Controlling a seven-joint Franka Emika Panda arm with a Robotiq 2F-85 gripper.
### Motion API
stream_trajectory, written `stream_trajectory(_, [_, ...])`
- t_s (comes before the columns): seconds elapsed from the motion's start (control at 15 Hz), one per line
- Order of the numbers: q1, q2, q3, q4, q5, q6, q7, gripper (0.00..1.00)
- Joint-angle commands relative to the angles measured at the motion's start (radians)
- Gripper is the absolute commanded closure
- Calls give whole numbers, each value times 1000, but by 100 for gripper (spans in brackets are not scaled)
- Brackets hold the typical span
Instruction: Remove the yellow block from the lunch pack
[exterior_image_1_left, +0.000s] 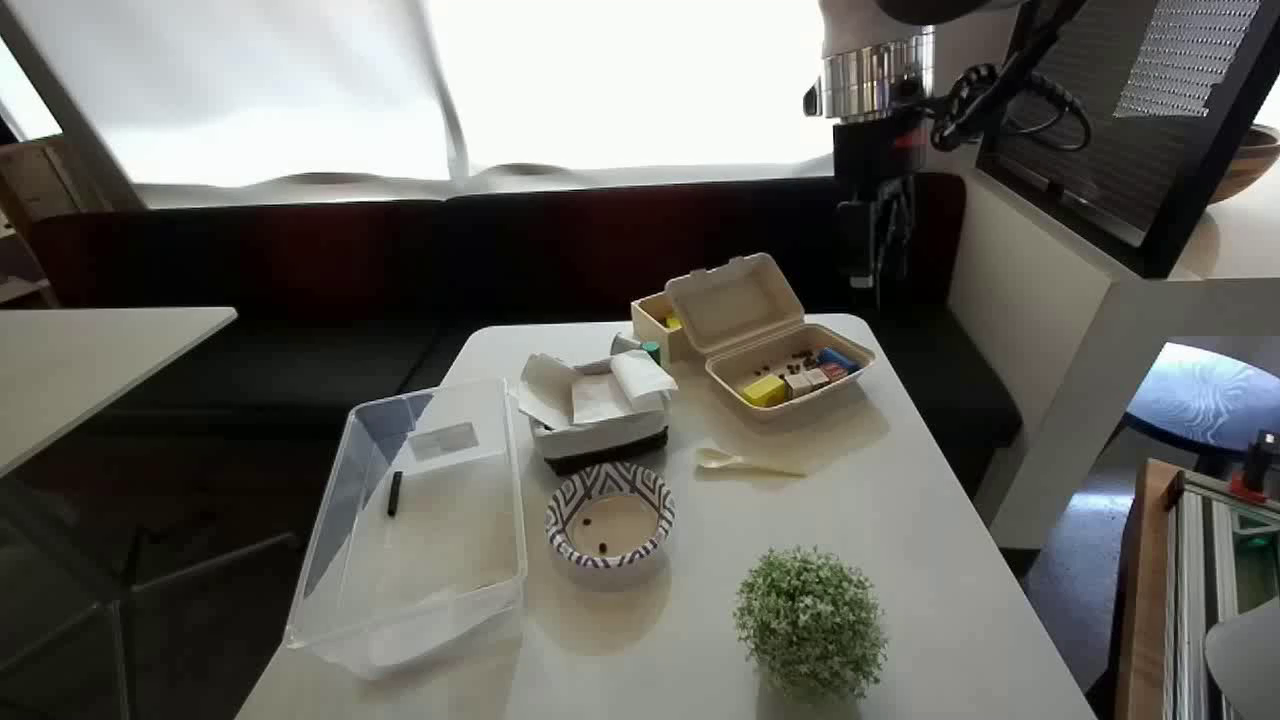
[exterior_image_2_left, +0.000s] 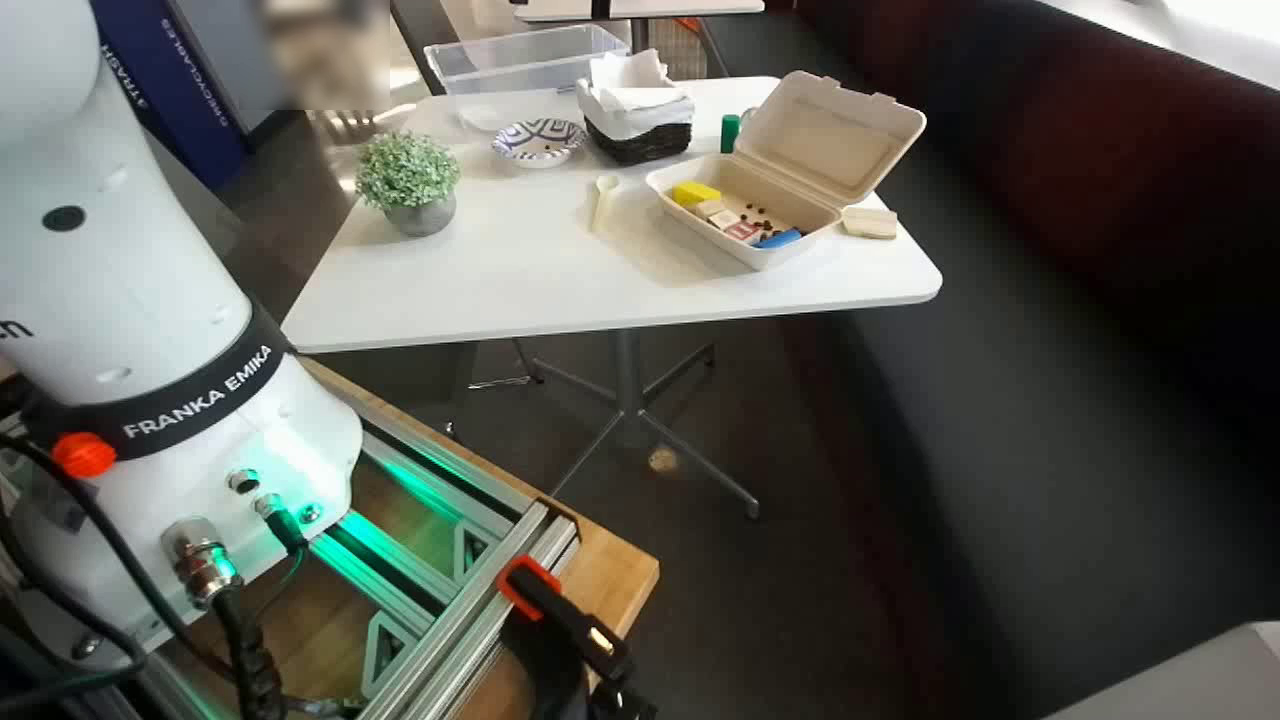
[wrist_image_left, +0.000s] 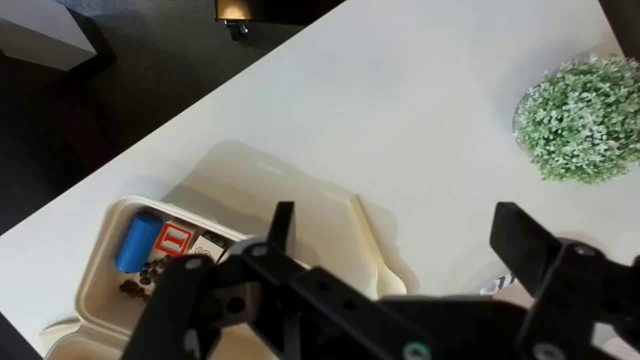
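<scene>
Lunch pack (exterior_image_1_left: 740, 298): beige clamshell, lid raised, at the far right of the white table (exterior_image_1_left: 900, 560) in an exterior view. Contents you had along its near side, left to right: yellow block (exterior_image_1_left: 765, 390), in the base, at the left end; lettered blocks (exterior_image_1_left: 800, 383); blue cylinder (exterior_image_1_left: 838, 360), at the right end. Dark brown bits (wrist_image_left: 132, 287) lay loose inside, beside the row.

Gripper (wrist_image_left: 395, 220): your claw stood spread wide in the wrist view, white table and spoon (wrist_image_left: 376, 250) showing through the gap; it hung high at the far right in an exterior view, well apart from the block.

Surroundings you had in an exterior view: spoon just near of the pack; pale open box (exterior_image_1_left: 648, 325), another yellow piece (exterior_image_1_left: 672, 321) in it, just left of the lid; lined basket (exterior_image_1_left: 640, 445), left of the pack; patterned bowl (exterior_image_1_left: 608, 483), near side of the basket; clear tub (exterior_image_1_left: 440, 560), left edge; potted plant (exterior_image_1_left: 812, 620), near, right of centre.
</scene>
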Motion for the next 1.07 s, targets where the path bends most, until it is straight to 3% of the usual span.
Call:
stream_trajectory(0.0, [-5,0,5,1,1,-1,-1,0])
stream_trajectory(1.0, [-7,24,-4,31,25,-34,-1,0])
